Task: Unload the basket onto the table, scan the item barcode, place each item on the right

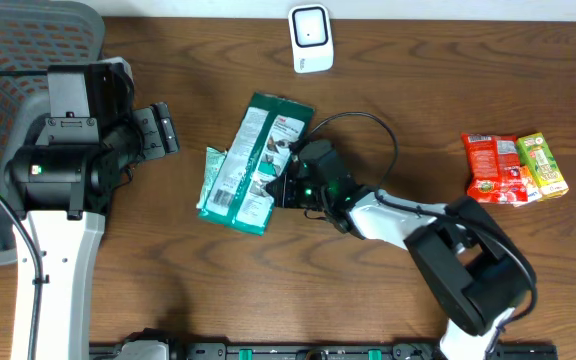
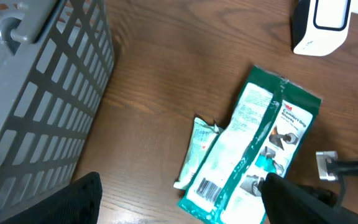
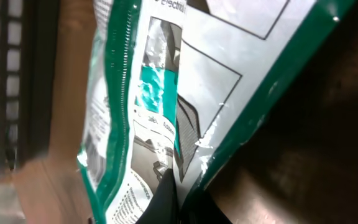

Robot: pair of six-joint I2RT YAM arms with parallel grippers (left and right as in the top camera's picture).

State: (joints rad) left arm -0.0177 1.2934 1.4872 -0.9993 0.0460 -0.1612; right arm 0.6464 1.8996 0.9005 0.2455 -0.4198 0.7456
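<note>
Packet point(image 1: 256, 160) green-white, crinkled, barcode point(image 2: 209, 188) face-up; right claw point(image 1: 282, 188) pinches its edge; left claw point(image 1: 164, 130) wide, empty.

Soft, even room light from above; the right wrist view is dim and blurred up close.

In the overhead view the wooden table point(image 1: 418, 60) is evenly lit, with faint soft shadows beside the green-and-white packet point(image 1: 253, 160), and the white scanner point(image 1: 311, 38) is bright but not washed out. The left wrist view is clear at its centre, while the left gripper's dark fingers point(image 2: 61, 202) at the bottom edge are out of focus. In the right wrist view the packet's glossy film glints along a crease, and the right side sinks into deep shadow.
</note>
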